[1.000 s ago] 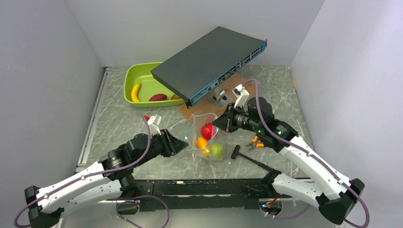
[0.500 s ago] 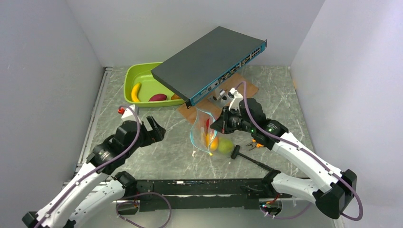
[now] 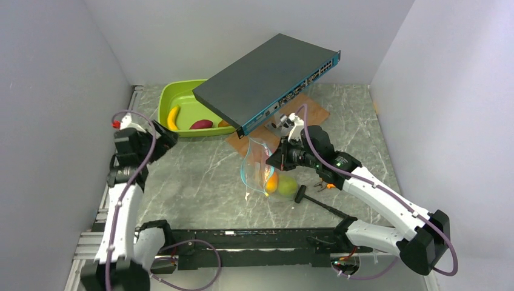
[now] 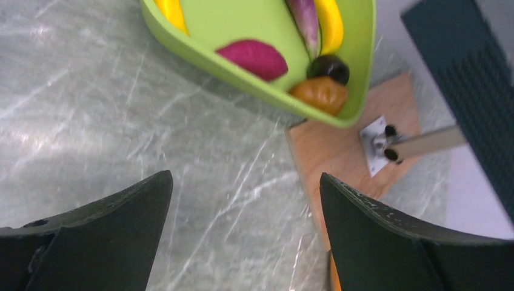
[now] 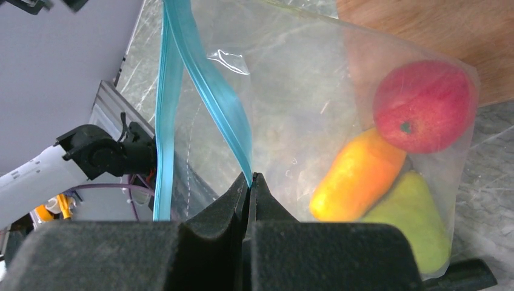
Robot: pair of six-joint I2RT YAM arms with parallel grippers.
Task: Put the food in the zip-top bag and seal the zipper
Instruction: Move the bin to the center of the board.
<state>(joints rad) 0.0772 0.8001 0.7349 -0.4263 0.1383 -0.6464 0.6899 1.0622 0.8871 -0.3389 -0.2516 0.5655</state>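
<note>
Your zip-top bag (image 5: 291, 91) is clear, crinkly plastic that catches glare; its zipper (image 5: 212, 91) is a smooth teal plastic strip. The red apple (image 5: 421, 106), orange fruit (image 5: 357, 173) and green fruit (image 5: 406, 218) inside look glossy. The tray (image 4: 242, 18) is smooth lime-green plastic, the board (image 4: 345, 157) bare matt wood, and the surface (image 4: 91, 121) veined grey with a slight sheen. Your left hand (image 4: 242, 188) and right hand (image 5: 250, 182) have matt black fingers.
</note>
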